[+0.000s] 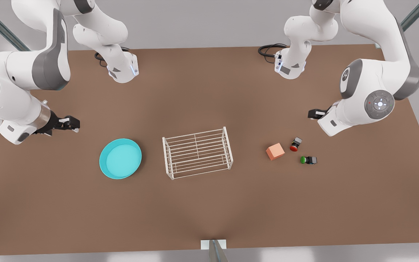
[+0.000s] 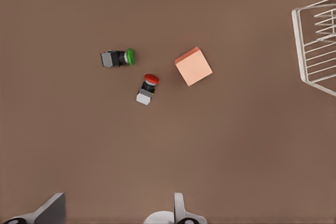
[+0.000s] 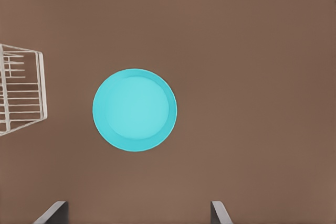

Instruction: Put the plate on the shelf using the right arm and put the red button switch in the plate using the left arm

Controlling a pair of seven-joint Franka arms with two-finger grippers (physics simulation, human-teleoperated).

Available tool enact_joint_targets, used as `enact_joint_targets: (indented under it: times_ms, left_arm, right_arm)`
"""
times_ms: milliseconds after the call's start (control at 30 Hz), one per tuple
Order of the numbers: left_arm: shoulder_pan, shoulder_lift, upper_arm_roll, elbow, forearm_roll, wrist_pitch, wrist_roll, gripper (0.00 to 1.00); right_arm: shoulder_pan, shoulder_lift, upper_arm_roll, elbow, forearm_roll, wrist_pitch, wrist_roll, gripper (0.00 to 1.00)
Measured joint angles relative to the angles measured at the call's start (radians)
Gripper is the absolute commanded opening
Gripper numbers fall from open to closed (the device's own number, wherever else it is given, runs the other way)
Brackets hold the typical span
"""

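In the front view, my right gripper [image 1: 72, 123] hung at the frame's left, above the plate [image 1: 120, 158], which lay flat on the table [image 1: 209, 203]. The shelf [image 1: 197, 152] stood mid-frame. My left gripper [image 1: 315, 114] hung at right, above the red button switch [image 1: 295, 144], green switch [image 1: 308, 159] and orange cube [image 1: 275, 151].

In the left wrist view, the red button switch [image 2: 147, 88] lay on its side in the upper middle, between the green switch [image 2: 117, 57] and the cube [image 2: 193, 66]; my fingers [image 2: 180, 211] stood wide, holding nothing.

In the right wrist view, the plate [image 3: 135, 109] sat left of center, the shelf [image 3: 21, 88] at the left edge; my fingers [image 3: 219, 213] stood wide, empty.
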Motion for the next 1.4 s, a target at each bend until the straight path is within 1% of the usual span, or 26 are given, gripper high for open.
enact_joint_targets:
  times_ms: [100,167,267,367,467,600,800,1033,1267,1333,1400]
  left_arm:
    - [-0.002,0.000,-0.001,0.005,-0.003,-0.005,0.001,1.00]
    - [-0.002,0.000,-0.001,0.006,-0.004,-0.008,0.001,1.00]
    - [0.002,-0.005,0.000,0.007,-0.002,-0.026,0.002,1.00]
    - [0.011,-0.007,0.003,0.007,0.005,-0.039,0.003,1.00]
    - [0.018,-0.006,0.001,0.008,0.008,-0.045,0.004,1.00]
    - [0.010,-0.004,-0.002,0.024,0.003,-0.040,0.005,1.00]
    - [0.002,-0.002,-0.004,0.025,0.000,-0.031,0.006,1.00]
    - [0.007,0.000,-0.018,0.020,0.004,-0.023,0.006,1.00]
    - [0.011,0.020,-0.018,0.017,0.005,0.001,0.006,1.00]
    - [0.012,0.021,-0.018,0.017,0.005,0.008,0.007,1.00]
    - [0.012,0.022,-0.018,0.017,0.005,0.013,0.007,1.00]
  right_arm:
    - [-0.008,0.014,0.000,-0.001,0.003,0.006,-0.002,1.00]
    - [-0.050,0.095,0.000,-0.008,0.037,0.016,-0.017,1.00]
    - [-0.166,0.210,-0.002,-0.135,0.128,0.143,-0.054,1.00]
    - [-0.212,0.310,-0.001,-0.184,0.214,0.295,-0.104,1.00]
    - [-0.224,0.309,0.001,-0.302,0.280,0.453,-0.158,1.00]
    - [-0.216,0.265,0.001,-0.479,0.313,0.638,-0.235,1.00]
    - [-0.197,0.238,0.005,-0.643,0.294,0.822,-0.328,1.00]
    - [-0.185,0.301,0.019,-0.703,0.323,0.995,-0.401,1.00]
    - [-0.171,0.318,0.037,-0.726,0.411,1.065,-0.451,1.00]
    - [-0.171,0.319,0.040,-0.728,0.423,1.073,-0.461,0.96]
    - [-0.171,0.322,0.041,-0.728,0.431,1.079,-0.471,0.81]
